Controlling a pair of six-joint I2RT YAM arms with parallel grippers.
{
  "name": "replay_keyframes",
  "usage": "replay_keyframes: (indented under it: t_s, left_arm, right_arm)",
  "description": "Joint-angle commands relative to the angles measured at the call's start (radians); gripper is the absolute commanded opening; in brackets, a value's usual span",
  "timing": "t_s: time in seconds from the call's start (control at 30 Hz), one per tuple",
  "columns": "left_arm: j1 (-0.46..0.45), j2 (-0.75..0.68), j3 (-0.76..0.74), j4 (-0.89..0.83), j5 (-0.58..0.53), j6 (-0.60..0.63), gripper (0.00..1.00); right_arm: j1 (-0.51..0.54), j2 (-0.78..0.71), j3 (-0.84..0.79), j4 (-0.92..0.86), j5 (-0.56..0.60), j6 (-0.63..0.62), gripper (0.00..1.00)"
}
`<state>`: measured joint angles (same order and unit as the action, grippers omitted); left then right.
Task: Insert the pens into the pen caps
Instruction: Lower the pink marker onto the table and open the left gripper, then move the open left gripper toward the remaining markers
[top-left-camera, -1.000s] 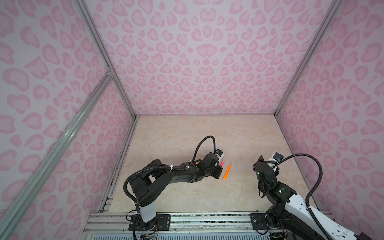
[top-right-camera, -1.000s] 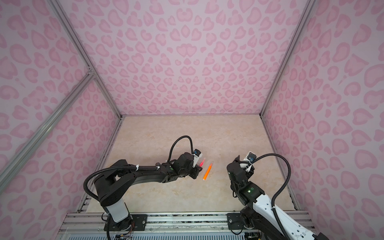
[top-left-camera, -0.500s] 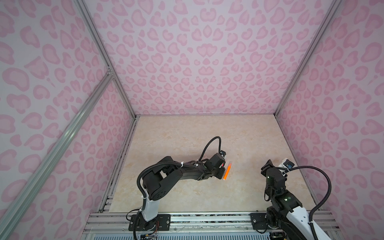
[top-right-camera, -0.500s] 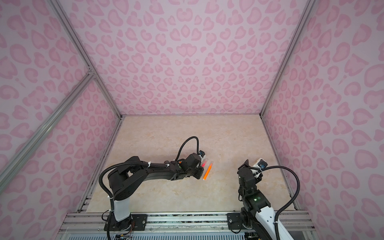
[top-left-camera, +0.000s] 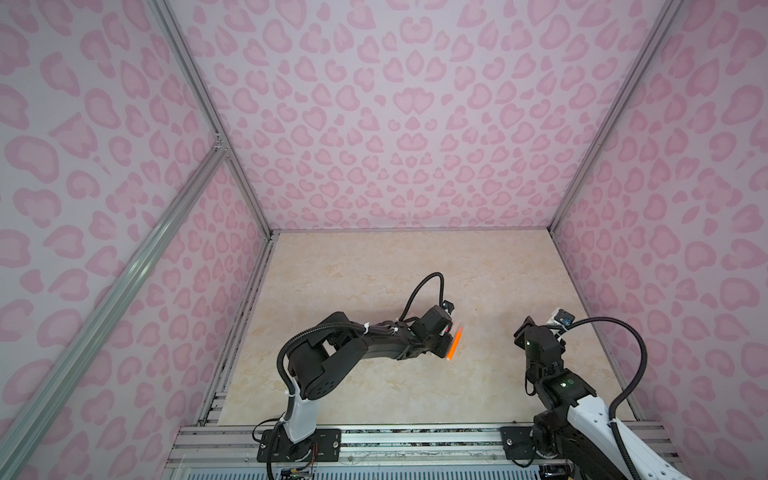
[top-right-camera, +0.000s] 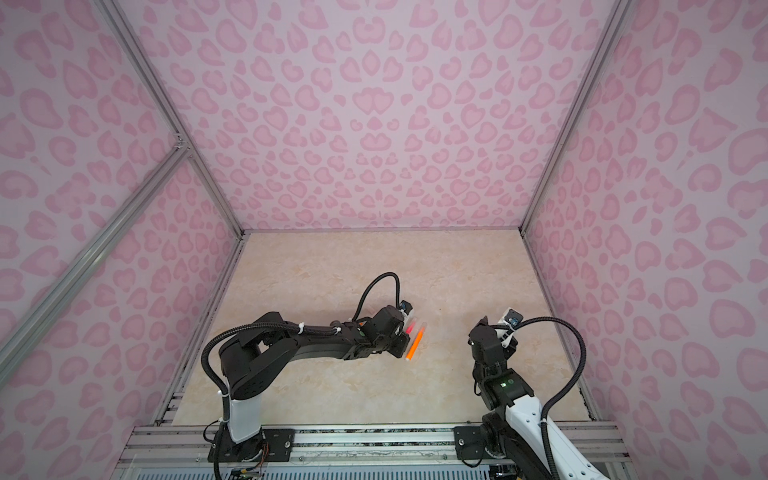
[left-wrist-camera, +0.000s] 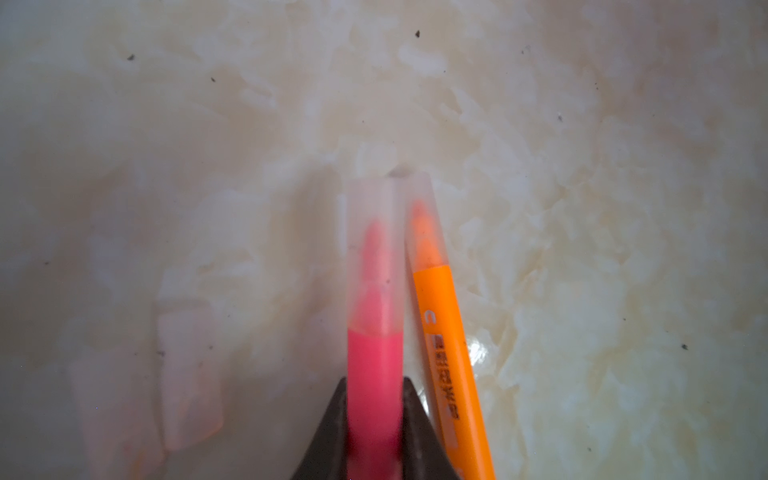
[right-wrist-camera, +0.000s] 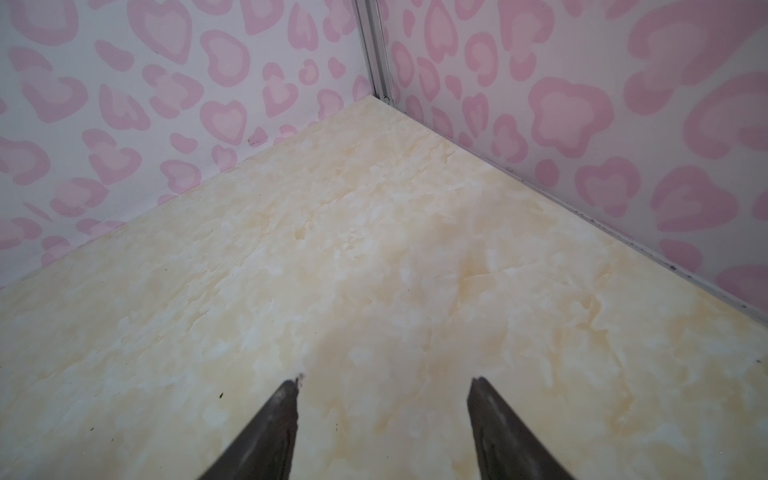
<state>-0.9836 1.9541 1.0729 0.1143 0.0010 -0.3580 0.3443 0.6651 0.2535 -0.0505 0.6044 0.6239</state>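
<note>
Caps (left-wrist-camera: 372, 249) cover both tips: pink pen (left-wrist-camera: 374, 365) sits pinched, seemingly lightly, between left fingers (left-wrist-camera: 332, 419), orange pen (left-wrist-camera: 446, 353) just beside; right fingers (right-wrist-camera: 274, 424) spread, empty.

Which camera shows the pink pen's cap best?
Left wrist view: the clear cap sits over the tip of the pink pen, close. Both top views show only a pink sliver; right wrist view shows none.
</note>
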Motion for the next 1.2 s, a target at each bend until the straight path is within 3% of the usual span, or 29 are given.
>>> replay_keyframes:
  t_s: [0.0,0.27,0.43,0.73,0.83,0.97,1.17]
  left_arm:
    - [0.000,-0.027,-0.021,-0.004,0.011,0.014,0.27]
    - [0.000,-0.098,-0.082,0.037,0.005,0.025,0.32]
    - [0.000,-0.246,-0.220,0.152,-0.026,0.036,0.35]
    - [0.015,-0.524,-0.416,0.185,-0.352,0.030,0.47]
    - [0.053,-0.526,-0.411,0.148,-0.375,0.000,0.47]
    - [0.114,-0.475,-0.387,0.131,-0.323,-0.035,0.46]
    - [0.127,-0.443,-0.344,0.082,-0.365,-0.044,0.46]
  right_arm:
    - [-0.001,0.001,0.001,0.024,-0.006,-0.013,0.66]
    - [-0.001,-0.028,-0.014,0.030,-0.011,-0.016,0.65]
    - [-0.001,-0.027,-0.014,0.031,-0.014,-0.017,0.65]
    - [-0.001,-0.025,-0.013,0.031,-0.012,-0.017,0.65]
    - [0.000,-0.029,-0.013,0.028,-0.011,-0.016,0.65]
    - [-0.001,-0.033,-0.015,0.029,-0.011,-0.016,0.65]
    - [-0.001,-0.019,-0.007,0.034,-0.018,-0.022,0.65]
